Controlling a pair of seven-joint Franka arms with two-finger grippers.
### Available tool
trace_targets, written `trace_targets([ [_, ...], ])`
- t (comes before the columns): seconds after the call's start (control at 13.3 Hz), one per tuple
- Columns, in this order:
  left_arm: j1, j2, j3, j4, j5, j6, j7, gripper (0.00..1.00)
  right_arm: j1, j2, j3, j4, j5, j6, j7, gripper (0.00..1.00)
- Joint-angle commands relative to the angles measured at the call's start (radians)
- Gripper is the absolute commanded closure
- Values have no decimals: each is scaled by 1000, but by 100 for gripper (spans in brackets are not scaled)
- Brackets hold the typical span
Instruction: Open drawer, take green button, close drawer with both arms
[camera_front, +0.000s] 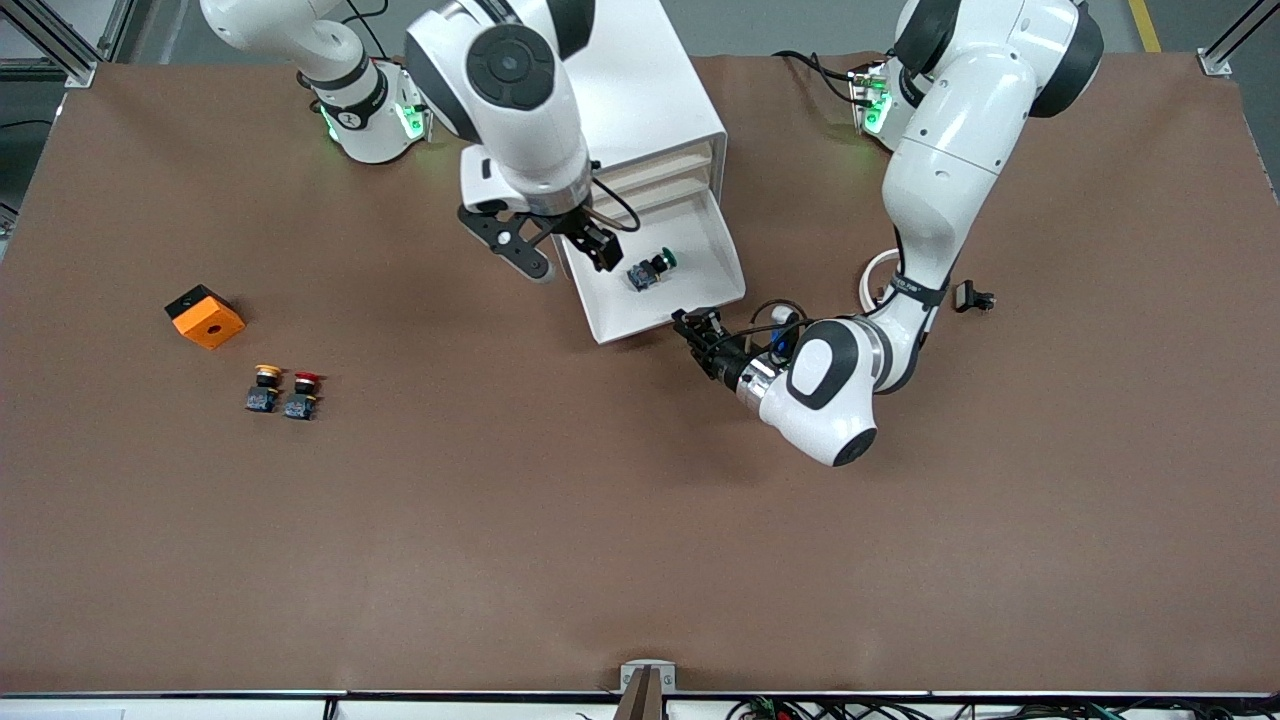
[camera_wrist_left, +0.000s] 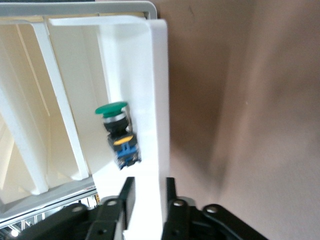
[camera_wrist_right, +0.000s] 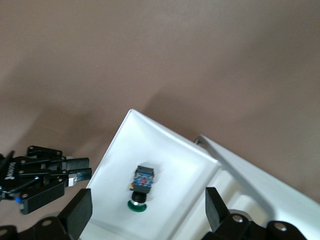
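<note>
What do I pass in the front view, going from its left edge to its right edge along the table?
Orange block → yellow-capped button → red-capped button → right gripper → green button in the open drawer → left gripper → small black part.

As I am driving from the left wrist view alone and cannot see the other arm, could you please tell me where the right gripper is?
Observer: The right gripper hangs open over the drawer, above the button.
Operator: Thank you. My left gripper has just let go of the drawer's front wall; how far out is the drawer?
Observer: It is pulled well out, with its back end at the cabinet.
Operator: Are other buttons on the table?
Observer: Yes, a yellow-capped button and a red-capped button stand side by side toward the right arm's end, nearer the front camera than the drawer.
</note>
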Motion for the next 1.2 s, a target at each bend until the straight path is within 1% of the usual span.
trace_targets([
  [0.0,4,-7,12,42,0,-8,0,22,46,72,-11,10,9,68,56,0],
  [0.15,4,-19,48,62,15,-13,0,21,63,124,-11,10,9,104,56,0],
  [0.23,4,-22,67,83,29,-14,0,16,70,144,-11,10,10,119,56,0],
  [0.3,4,-25,84,108,56,-14,0,6,79,161,-11,10,11,127,54,0],
  [0.38,3,-25,96,131,97,-13,0,0,87,175,-11,10,11,133,54,0],
  [0.53,3,-38,140,169,173,-7,15,0,98,205,-11,9,11,150,45,0],
  [0.75,1,-84,226,169,269,-5,219,0,110,247,-9,-11,14,209,39,0],
  [0.83,1,-90,237,173,300,-5,289,0,115,248,-9,-26,15,225,37,0],
  [0.98,3,-136,263,173,355,-4,456,0,115,256,-3,-37,17,226,40,0],
  [1.05,3,-154,269,173,381,-4,555,0,115,258,-3,-49,27,226,45,0],
  [1.13,3,-179,283,173,418,-1,651,0,113,256,-3,-56,73,226,49,0],
])
